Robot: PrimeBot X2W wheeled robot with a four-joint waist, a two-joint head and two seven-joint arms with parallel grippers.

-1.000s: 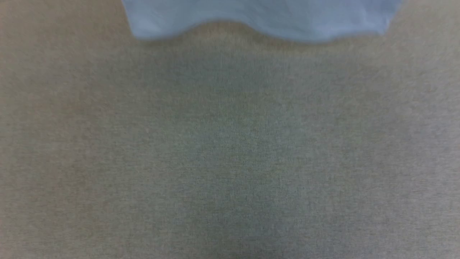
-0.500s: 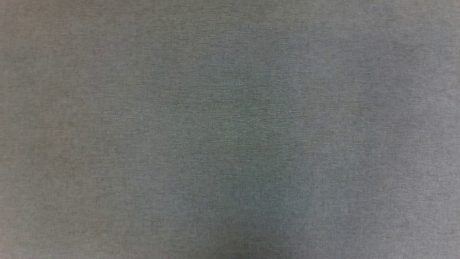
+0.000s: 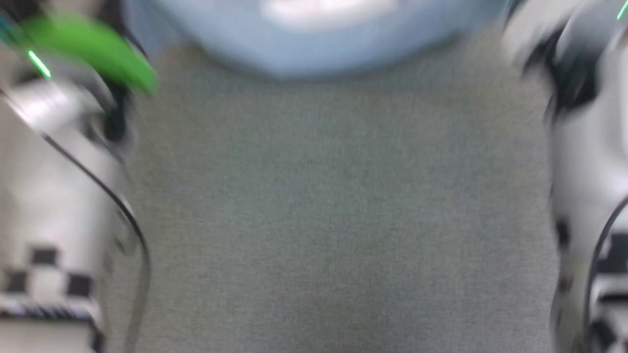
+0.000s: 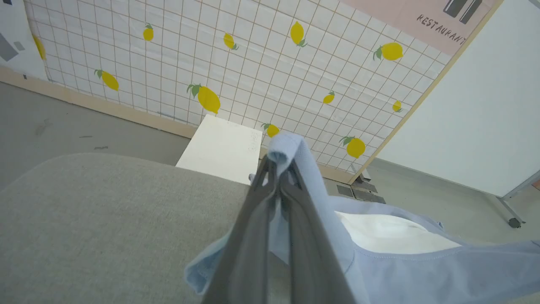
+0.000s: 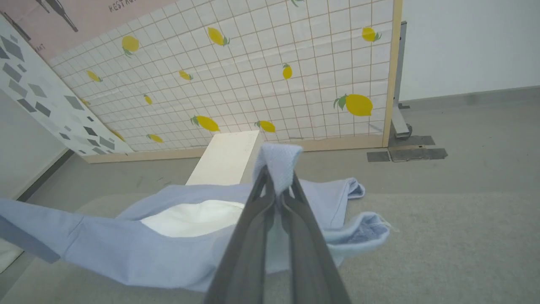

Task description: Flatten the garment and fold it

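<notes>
The garment [image 3: 319,44], a light blue shirt, hangs blurred across the top of the head view, with a white piece [image 3: 324,7] at its upper edge. In the left wrist view my left gripper [image 4: 278,162] is shut on a fold of the garment [image 4: 422,270], which stretches off to the right over the grey surface. Seen from the right wrist, my right gripper [image 5: 276,181] is shut on another fold of the garment [image 5: 126,249], which trails left. The white piece [image 4: 388,234] [image 5: 194,217] lies inside the neck opening between the two grips.
A grey cloth-covered table [image 3: 319,220] lies below the shirt. My pale forearms stand blurred at the left [image 3: 59,171] and right [image 3: 588,171] edges. Beyond the table stand a white box [image 4: 221,147] [image 5: 228,158], a lemon-patterned wall panel [image 4: 253,63] and grey floor [image 5: 464,122].
The head view has shifted and blurred. The shirt's edge left the picture half a second ago and is back at the top now, with both forearms in at the sides.
</notes>
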